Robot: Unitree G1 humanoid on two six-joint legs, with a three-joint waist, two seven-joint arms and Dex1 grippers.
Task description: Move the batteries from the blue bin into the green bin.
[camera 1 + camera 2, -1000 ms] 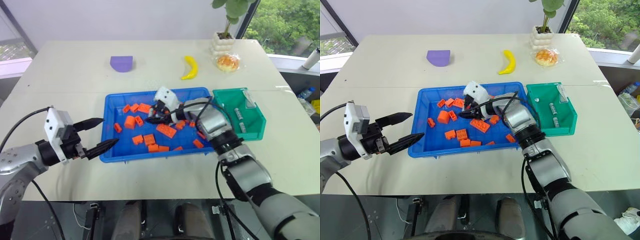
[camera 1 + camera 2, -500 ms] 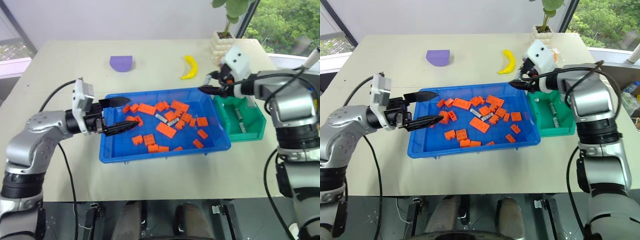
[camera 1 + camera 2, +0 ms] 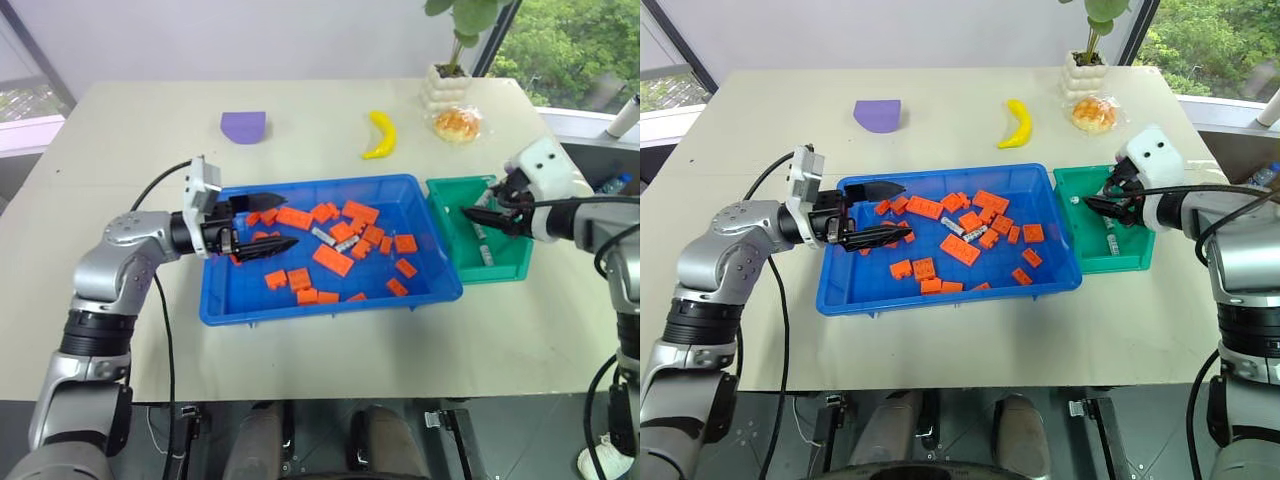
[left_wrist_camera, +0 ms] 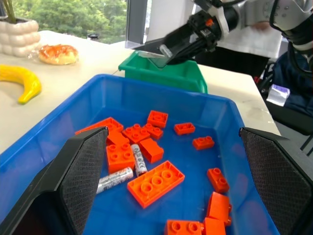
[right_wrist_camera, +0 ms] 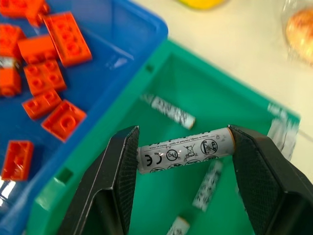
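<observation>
In green bin: perhaps three batteries.

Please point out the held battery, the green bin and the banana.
battery (image 5: 185,150), right wrist view, middle of its label.
green bin (image 3: 443,215), left eye view, its near-left wall.
banana (image 3: 381,134), left eye view, mid-curve.

Pincer grips battery — over green bin.
</observation>
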